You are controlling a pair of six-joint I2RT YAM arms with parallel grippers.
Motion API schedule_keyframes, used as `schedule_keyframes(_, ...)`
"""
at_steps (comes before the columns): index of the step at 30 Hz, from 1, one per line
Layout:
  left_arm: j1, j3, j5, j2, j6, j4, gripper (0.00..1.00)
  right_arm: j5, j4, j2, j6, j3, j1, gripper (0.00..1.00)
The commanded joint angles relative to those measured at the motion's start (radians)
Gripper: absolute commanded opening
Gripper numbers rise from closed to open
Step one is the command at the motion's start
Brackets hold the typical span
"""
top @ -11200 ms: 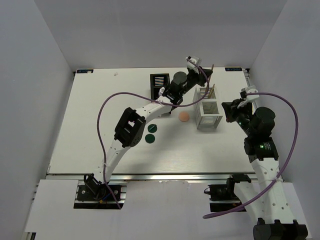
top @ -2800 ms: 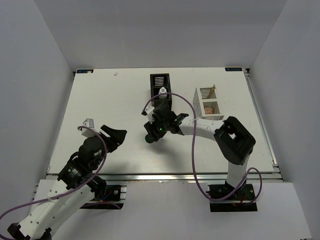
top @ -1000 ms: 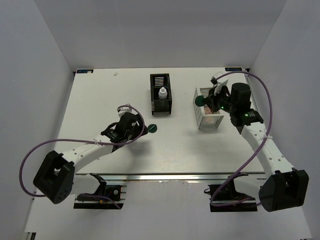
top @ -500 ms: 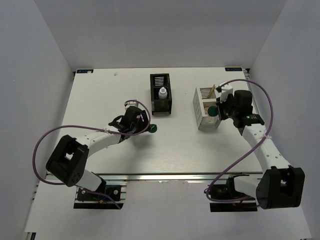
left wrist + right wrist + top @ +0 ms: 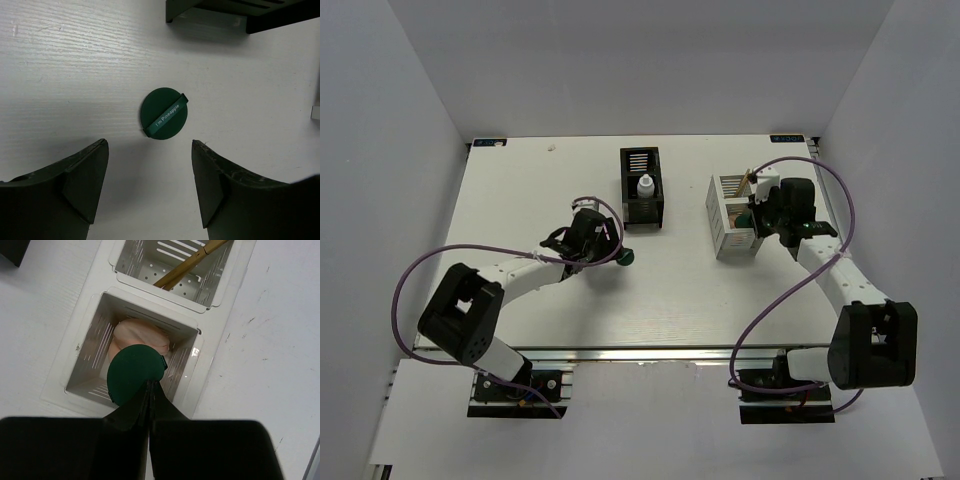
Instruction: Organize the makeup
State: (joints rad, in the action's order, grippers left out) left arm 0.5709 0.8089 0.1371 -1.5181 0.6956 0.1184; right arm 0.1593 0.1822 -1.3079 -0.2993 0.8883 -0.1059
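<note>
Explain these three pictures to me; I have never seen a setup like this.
Two robot arms are bolted to a white table. The overhead picture looks down on both. The other two come from a camera on each wrist.

The left gripper is open and hovers over a dark green disc lying on the table. The right gripper is shut on a second green disc. It holds that disc over the white organizer, above the compartment where a peach puff lies. A tan stick leans in the next compartment. The black organizer holds a small white bottle.
</note>
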Motion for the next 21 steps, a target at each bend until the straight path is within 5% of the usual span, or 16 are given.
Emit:
schedule_keyframes(1,-0.006,0.032,-0.017,-0.011,-0.004,-0.026,0.77,0.000,-0.055,-0.008,-0.008,0.038,0.003,0.01)
schedule_keyframes(4,-0.009,0.039,-0.024,-0.036,-0.007,-0.033,0.77,-0.001,-0.066,-0.014,-0.003,0.050,0.003,0.08)
schedule_keyframes(13,-0.019,0.134,-0.037,-0.152,-0.048,-0.022,0.75,0.084,-0.061,0.080,0.002,0.093,0.005,0.56)
schedule_keyframes(21,-0.019,0.262,-0.024,-0.273,-0.105,0.055,0.69,0.198,-0.084,0.214,0.011,0.047,0.014,0.58)
